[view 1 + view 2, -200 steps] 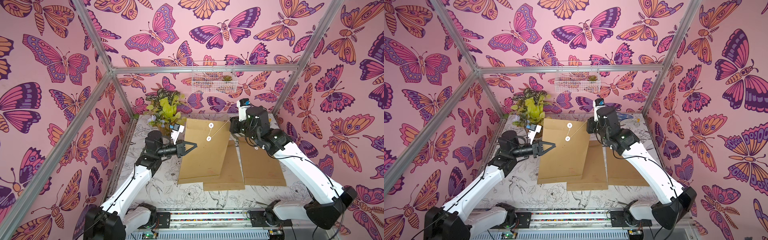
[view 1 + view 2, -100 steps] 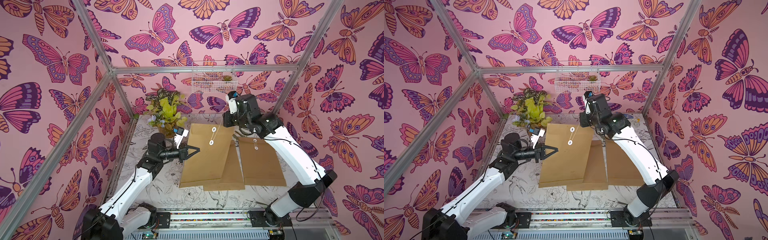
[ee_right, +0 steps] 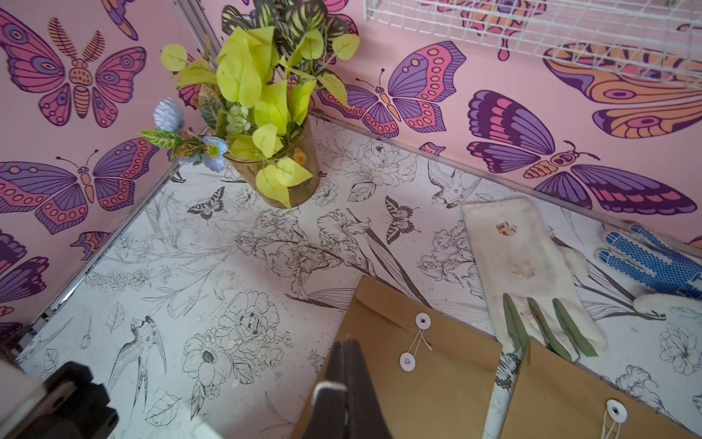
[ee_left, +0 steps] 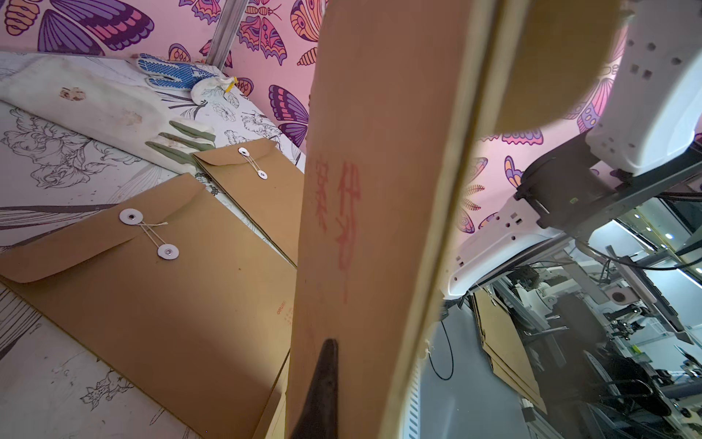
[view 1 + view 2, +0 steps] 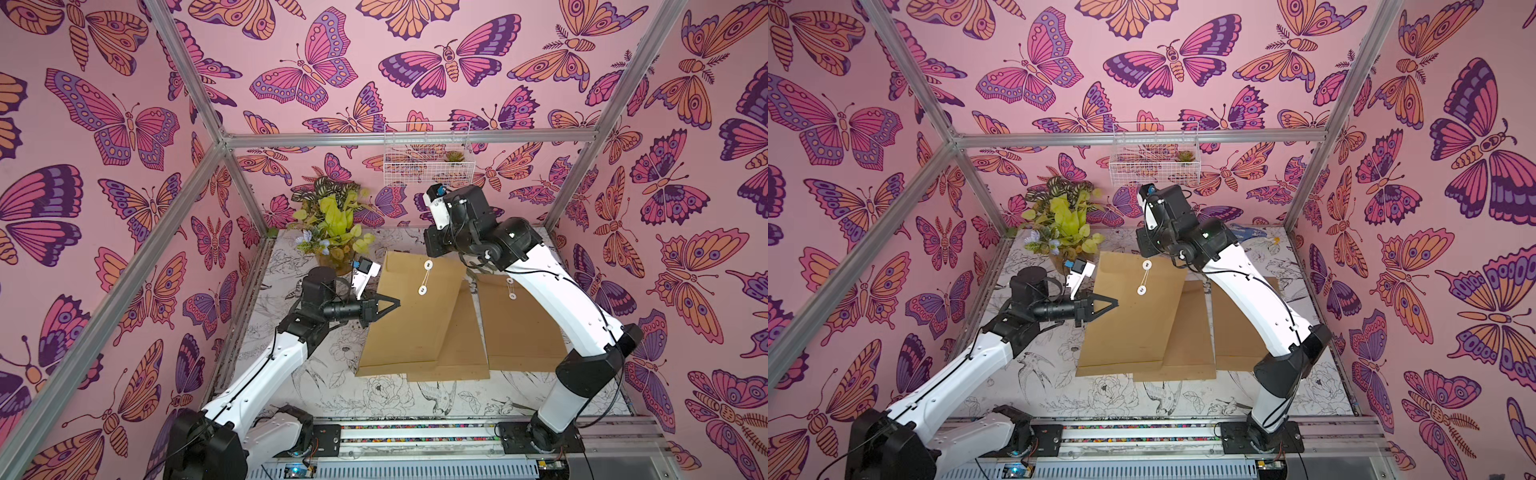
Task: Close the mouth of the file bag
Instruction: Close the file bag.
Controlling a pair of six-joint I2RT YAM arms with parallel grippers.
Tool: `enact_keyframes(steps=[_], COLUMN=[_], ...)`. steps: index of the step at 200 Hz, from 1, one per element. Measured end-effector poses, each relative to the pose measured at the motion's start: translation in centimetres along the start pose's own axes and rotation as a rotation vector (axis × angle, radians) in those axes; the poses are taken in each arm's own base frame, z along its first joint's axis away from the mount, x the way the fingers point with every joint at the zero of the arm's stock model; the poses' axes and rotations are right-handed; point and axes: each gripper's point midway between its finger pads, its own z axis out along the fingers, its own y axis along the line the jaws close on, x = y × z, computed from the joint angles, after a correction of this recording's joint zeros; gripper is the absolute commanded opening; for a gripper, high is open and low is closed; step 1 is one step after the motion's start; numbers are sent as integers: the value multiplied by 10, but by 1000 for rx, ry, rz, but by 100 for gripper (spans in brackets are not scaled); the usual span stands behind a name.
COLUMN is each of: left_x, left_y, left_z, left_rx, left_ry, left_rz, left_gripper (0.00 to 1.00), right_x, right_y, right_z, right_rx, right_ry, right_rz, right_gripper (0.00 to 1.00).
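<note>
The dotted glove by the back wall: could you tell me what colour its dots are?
Blue, on the glove; clearest in the right wrist view.

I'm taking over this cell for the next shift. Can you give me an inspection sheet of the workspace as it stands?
Surface: table with a flower print and small dirt marks.
Job's things: file bag raised along one side, flap down, string running between its two buttons; two more bags lying flat beside it.
Clutter: stained white glove, blue glove, vase of plants at the back.
Grippers: left gripper shut on the file bag's edge; right gripper shut, near the bag's top end.
Cables: black cable along the right arm.
Surroundings: butterfly walls, metal frame, wire basket on the back wall.
</note>
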Motion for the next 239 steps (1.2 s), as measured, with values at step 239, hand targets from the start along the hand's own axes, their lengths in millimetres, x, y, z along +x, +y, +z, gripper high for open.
enact_keyframes(steps=[239], left_x=[-5], left_y=[30], left_z=[-4], left_rx=[-188], left_ry=[-14], left_rz=[-17], left_gripper=[0], right_x=[29], right_y=[46], right_z=[-3], right_rx=[-41], right_ry=[176], right_rz=[-224], right_gripper=[0])
